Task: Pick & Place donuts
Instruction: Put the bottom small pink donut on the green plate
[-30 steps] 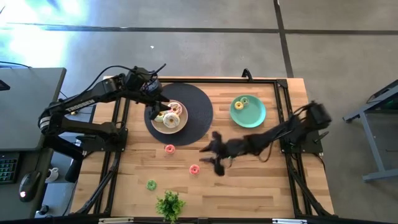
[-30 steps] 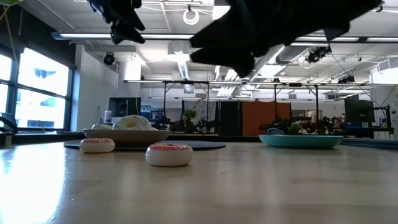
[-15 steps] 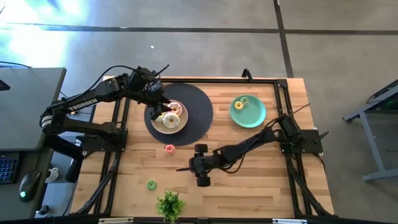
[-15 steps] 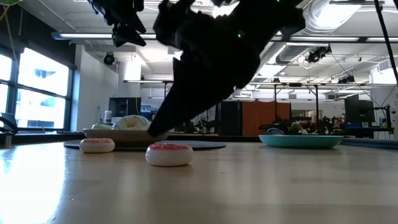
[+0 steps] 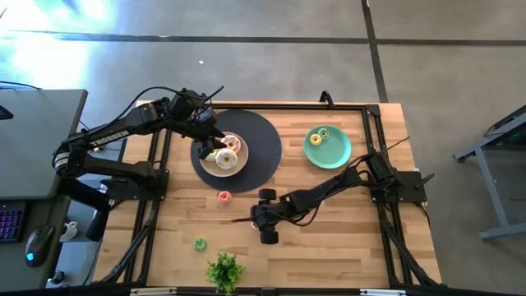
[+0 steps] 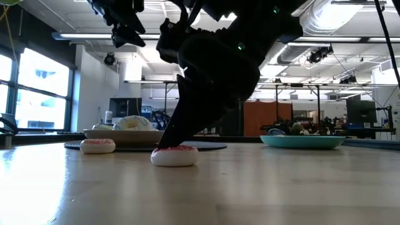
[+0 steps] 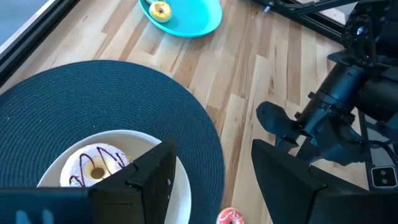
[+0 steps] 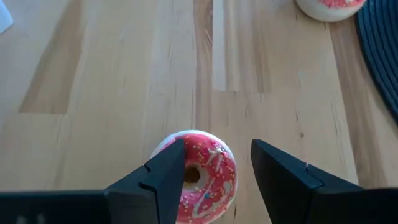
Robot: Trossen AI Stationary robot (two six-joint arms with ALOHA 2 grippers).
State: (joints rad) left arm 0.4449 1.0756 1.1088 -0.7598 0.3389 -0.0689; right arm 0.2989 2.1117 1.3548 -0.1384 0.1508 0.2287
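The wooden table [image 5: 329, 238] has bare boards open across its near right part and along the right edge. A round dark mat [image 5: 263, 136] lies at the far left-centre, its far rim close to the table's far edge. On the mat sits a white plate [image 5: 234, 168] holding a white-iced donut [image 7: 96, 169]. Well apart to the right is the teal plate [image 5: 335, 154] with a small yellow donut [image 5: 321, 134] on it.

The left gripper [image 5: 211, 141] hovers over the white plate, jaws parted and holding nothing. The right gripper [image 5: 256, 222] is down at the table near its centre, its fingers [image 8: 165, 171] part open on either side of a pink-red donut [image 8: 202, 174] lying flat on the wood; whether they touch it cannot be told.

Another pink-red donut [image 5: 223, 196] lies just off the mat's near rim. A small green donut [image 5: 200, 243] sits nearer still, with a leafy plant [image 5: 224, 270] at the near edge.
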